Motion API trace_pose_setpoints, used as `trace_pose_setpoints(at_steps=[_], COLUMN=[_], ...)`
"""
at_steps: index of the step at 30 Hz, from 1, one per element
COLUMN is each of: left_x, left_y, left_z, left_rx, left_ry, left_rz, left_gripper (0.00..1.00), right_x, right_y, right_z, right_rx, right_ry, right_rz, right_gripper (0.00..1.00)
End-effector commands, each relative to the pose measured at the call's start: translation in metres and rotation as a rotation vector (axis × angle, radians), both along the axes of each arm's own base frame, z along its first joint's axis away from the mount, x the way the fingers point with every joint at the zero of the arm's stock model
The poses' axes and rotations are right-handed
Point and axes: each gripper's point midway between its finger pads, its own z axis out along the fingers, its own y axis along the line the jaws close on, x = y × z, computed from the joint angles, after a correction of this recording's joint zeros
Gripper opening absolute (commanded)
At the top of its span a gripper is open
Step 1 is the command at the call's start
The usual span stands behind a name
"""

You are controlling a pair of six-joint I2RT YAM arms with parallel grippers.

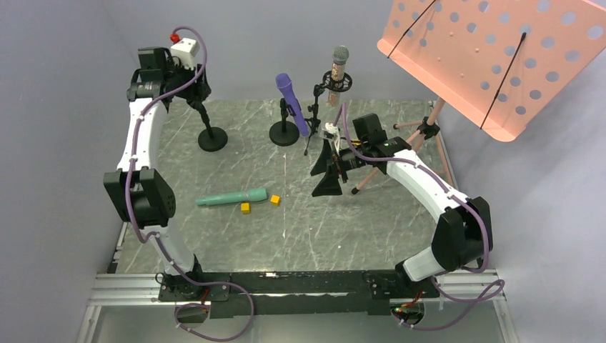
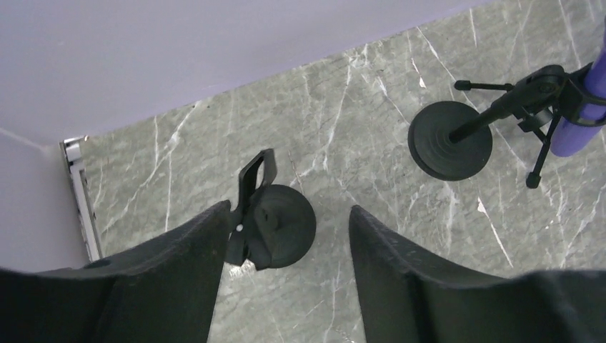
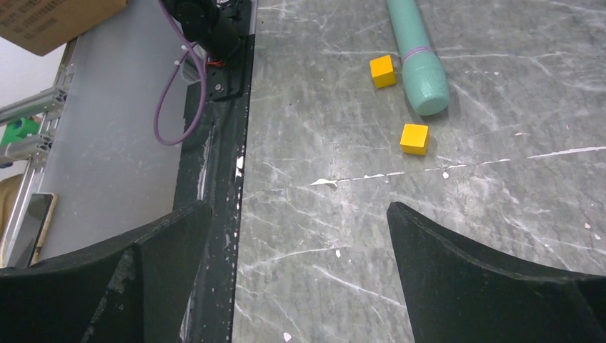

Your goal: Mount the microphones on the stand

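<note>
Teal microphone (image 1: 232, 197) is the one left to place. It lies flat on the table (image 1: 321, 236) in front of the left arm, head toward the centre, with the yellow cubes (image 3: 382, 70) just beside the head end.

Purple microphone (image 1: 292, 100) sits tilted in its round-base stand (image 1: 284, 133). Copper microphone (image 1: 337, 74) stands upright in the tripod stand (image 1: 313, 118).

Handling, my read:
- Rigid shell, probably light, so you need no heavy squeeze.
- The barrel is round and smooth and will likely roll or twist if you pinch off-centre.
- Take it across the barrel just behind the head. That leaves the thin tail free for the clip.
- Approach from above. The cubes crowd the head, so watch your finger clearance there.

Left gripper (image 2: 289, 211) hovers over the empty stand (image 2: 257, 179) at the far left. Its jaws are partway apart and hold nothing. The clip sits close by the left finger, but you can't tell contact from this angle.

Right gripper (image 3: 298, 207) is spread wide, empty, and aimed at bare table. The teal microphone is well ahead of it.
</note>
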Motion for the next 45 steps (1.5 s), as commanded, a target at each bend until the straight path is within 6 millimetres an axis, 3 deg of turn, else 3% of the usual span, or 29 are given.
trace_pose_setpoints(at_steps=[1,8,15,23,31,34,39,45], left_x=[0.010,0.024,0.036,0.045,0.052,0.051,0.035,0.002], left_y=[-0.003,-0.001,0.002,0.002,-0.002,-0.007,-0.028,-0.057], left_z=[0.005,-0.005,-0.022,-0.040,-0.039,-0.036,-0.008,0.018], left_rx=[0.115,0.188,0.235,0.242,0.254,0.241,0.202,0.170], left_ry=[-0.045,-0.056,-0.037,-0.015,-0.023,-0.026,-0.078,-0.135], left_rz=[-0.068,-0.066,-0.058,-0.062,-0.074,-0.094,-0.151,-0.230], left_gripper=[0.62,0.53,0.52,0.46,0.16,0.00,0.00,0.00], right_x=[0.000,0.000,0.001,0.002,0.002,0.002,0.003,0.003], right_y=[0.004,0.003,0.003,0.003,0.003,0.003,0.003,0.003], right_z=[0.016,0.015,0.013,0.010,0.010,0.009,0.008,0.008], right_rx=[0.041,0.039,0.033,0.026,0.024,0.020,0.018,0.018], right_ry=[-0.051,-0.047,-0.053,-0.052,-0.053,-0.053,-0.057,-0.054], right_rz=[0.041,0.048,0.047,0.044,0.047,0.046,0.047,0.048], right_gripper=[1.00,1.00,1.00,1.00,1.00,1.00,1.00,1.00])
